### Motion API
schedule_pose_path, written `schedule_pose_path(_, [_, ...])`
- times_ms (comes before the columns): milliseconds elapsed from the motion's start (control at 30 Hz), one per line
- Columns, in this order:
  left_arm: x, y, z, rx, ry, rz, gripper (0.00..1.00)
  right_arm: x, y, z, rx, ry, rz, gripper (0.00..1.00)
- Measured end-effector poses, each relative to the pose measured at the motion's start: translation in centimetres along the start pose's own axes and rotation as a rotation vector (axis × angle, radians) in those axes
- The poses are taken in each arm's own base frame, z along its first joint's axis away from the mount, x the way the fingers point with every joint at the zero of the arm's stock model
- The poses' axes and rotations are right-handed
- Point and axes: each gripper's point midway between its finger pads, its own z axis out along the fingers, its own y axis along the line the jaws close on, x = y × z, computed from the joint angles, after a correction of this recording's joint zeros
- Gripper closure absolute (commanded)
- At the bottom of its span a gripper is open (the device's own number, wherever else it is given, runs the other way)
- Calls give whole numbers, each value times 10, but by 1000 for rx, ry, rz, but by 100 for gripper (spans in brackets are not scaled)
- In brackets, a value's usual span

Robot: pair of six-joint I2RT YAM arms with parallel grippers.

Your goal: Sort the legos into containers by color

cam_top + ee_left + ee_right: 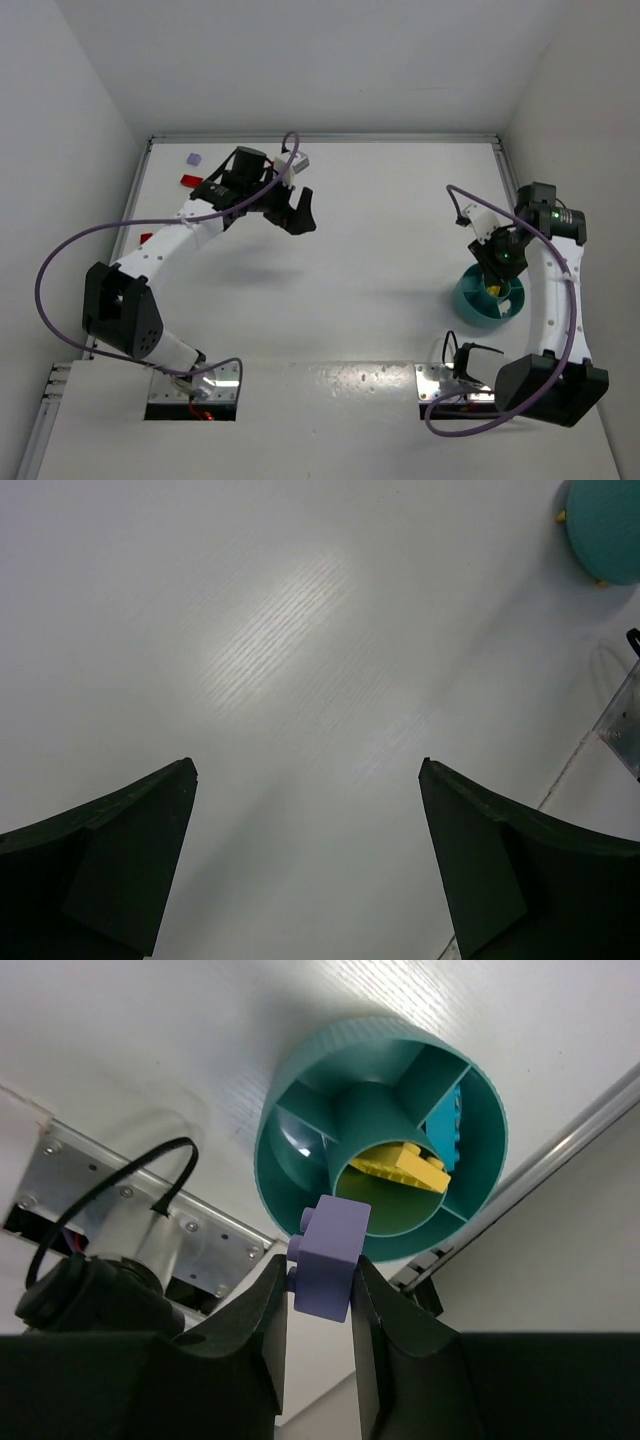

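The round teal dish (466,300) stands at the right of the table, under my right gripper (500,262). In the right wrist view my right gripper (320,1272) is shut on a purple brick (328,1252) and holds it above the near rim of the dish (350,1040). A yellow brick (405,1165) and a cyan brick (447,1130) lie in separate compartments. My left gripper (297,215) is open and empty over bare table; its view (307,770) shows nothing between the fingers. A purple brick (193,158) and two red bricks (190,180) (147,238) lie at the far left.
The dish also shows in the left wrist view's top right corner (605,525). The metal base plate (110,1175) of the right arm, with a black cable (120,1190), lies just beside the dish. A raised rail (320,138) borders the table; walls close in on both sides.
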Motion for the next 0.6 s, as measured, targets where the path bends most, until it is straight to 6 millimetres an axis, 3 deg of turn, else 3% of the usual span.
schedule_pose_path(333, [3,26,-1,-4,-7,-89,0,33,11,17,-23,119,-52,100])
schedule_pose_path(600, [6,39,-2,-4,-17,-136,0,40,14,24,-55,155,-84,96])
